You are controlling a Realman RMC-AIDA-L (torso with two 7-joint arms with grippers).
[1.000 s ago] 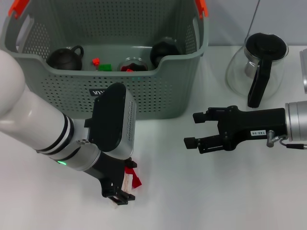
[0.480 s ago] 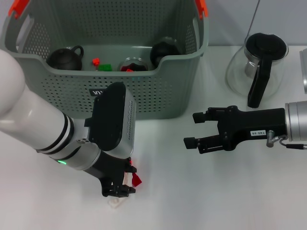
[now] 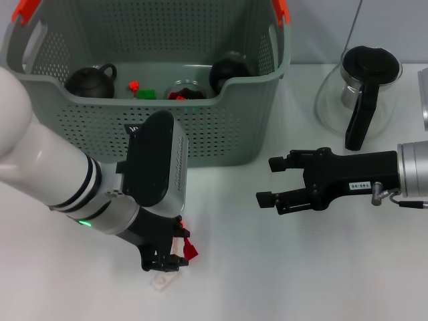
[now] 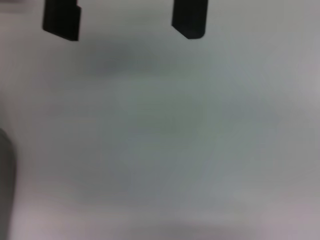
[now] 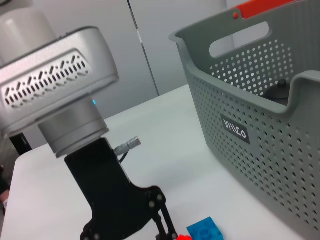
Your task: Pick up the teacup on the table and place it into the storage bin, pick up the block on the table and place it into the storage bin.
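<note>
Our left gripper (image 3: 164, 262) is low over the near table (image 3: 281, 267), in front of the storage bin (image 3: 221, 120). It has a red block (image 3: 189, 251) and something pale at its fingers, but we cannot tell whether they clamp it. We judge the block light, stiff and smooth, best pinched on flat opposite sides. Our right gripper (image 3: 267, 180) waits at the right, fingers apart.

Grey-green perforated storage bin (image 3: 221, 127) fills upper left of head view, upright, orange handle clips. Dark teapots inside. Red block (image 3: 182, 249) and something pale at lower centre-left, a blue block (image 5: 205, 231) beside them.
</note>
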